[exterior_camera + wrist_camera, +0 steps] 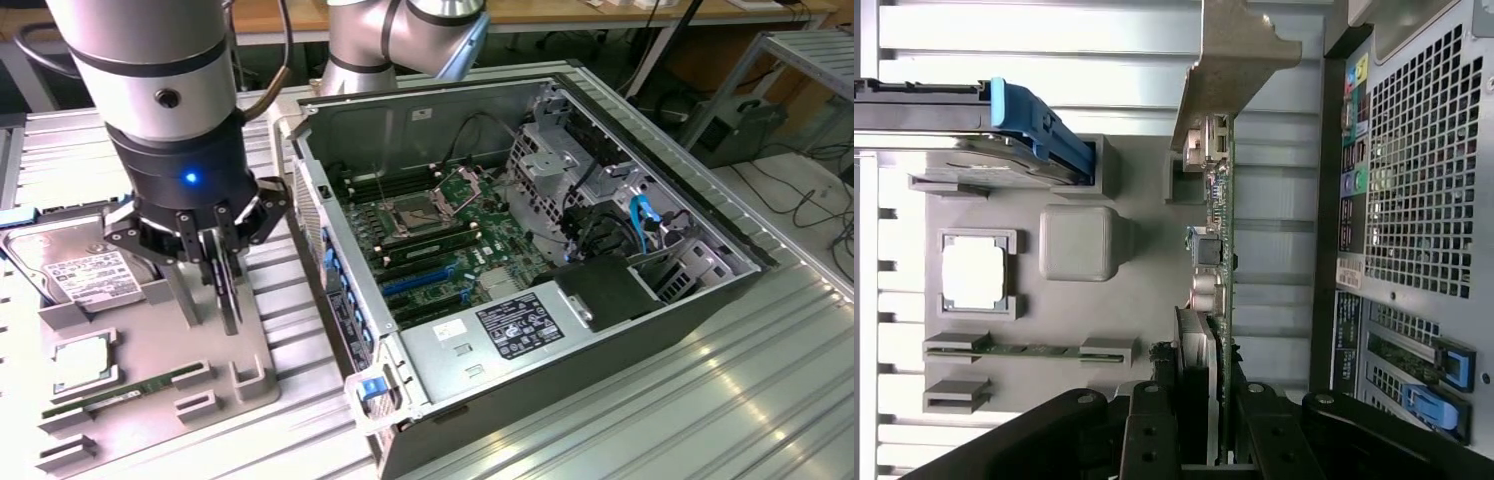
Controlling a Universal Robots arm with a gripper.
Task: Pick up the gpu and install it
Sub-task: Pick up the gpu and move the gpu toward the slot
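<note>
The gpu is seen edge-on in the wrist view, a thin green board with its silvery bracket at the far end. My gripper has a dark finger pressed on each side of the card. In the exterior view the gripper hangs straight down over the grey parts tray, shut on the upright gpu. The card's lower edge is at the tray's holder; I cannot tell if it is lifted. The open computer case lies just to the exterior view's right, with blue expansion slots on its motherboard.
On the tray lie a silver hard drive with a blue tab, a CPU and a narrow RAM stick. The case's perforated rear panel stands close beside the card. Ribbed metal table surrounds everything.
</note>
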